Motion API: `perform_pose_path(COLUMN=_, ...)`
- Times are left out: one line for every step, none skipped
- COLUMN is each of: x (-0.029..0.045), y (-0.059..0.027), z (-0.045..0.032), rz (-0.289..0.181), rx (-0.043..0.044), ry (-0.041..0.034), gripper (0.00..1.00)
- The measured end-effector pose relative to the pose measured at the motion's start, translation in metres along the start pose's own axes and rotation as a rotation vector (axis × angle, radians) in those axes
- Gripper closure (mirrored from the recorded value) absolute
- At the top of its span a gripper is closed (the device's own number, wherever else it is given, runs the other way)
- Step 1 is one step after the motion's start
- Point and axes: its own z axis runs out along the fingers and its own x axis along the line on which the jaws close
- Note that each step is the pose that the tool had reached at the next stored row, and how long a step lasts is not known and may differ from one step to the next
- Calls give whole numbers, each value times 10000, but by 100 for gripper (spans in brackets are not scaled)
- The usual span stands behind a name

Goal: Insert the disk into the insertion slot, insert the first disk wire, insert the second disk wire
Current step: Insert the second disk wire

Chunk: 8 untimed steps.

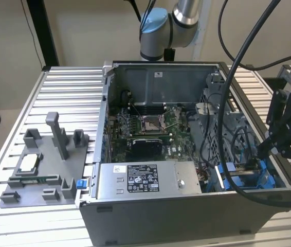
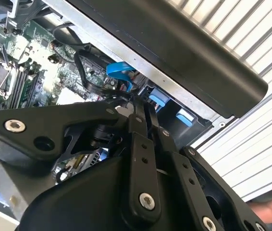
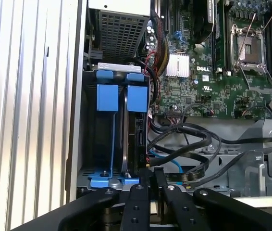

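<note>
Just beside the tool: disk seated in insertion slot | tool pinched together

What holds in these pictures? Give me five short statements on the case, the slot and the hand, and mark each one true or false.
1. The case lies open on a slatted table. True.
2. The hand is over the grey tray. False: it is at the slot; the tray lies apart, outside the case.
3. The power-supply box bears a label. True.
4. A fan covers the processor socket. False: the socket is uncovered.
5. The slot has red rails. False: its rails are blue.
</note>
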Motion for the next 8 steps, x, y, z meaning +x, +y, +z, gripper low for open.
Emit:
perform_pose_path(x=0, y=0, z=0, rz=0, rx=0, ry=0, gripper=100)
perform_pose_path(x=0, y=0, z=0, rz=0, rx=0, ry=0, gripper=100)
perform_pose_path(x=0, y=0, z=0, rz=0, rx=0, ry=-1, gripper=100)
perform_pose_path(x=0, y=0, z=0, rz=0, rx=0, ry=-1, gripper=100)
perform_pose_path(x=0, y=0, z=1, rz=0, rx=0, ry=-1, gripper=100)
perform_pose_path(x=0, y=0, z=0, rz=0, rx=0, ry=-1, gripper=100)
perform_pose_path(x=0, y=0, z=0, rz=0, rx=0, ry=-1, gripper=100)
perform_pose_path(x=0, y=0, z=0, rz=0, rx=-1, ry=-1, gripper=100)
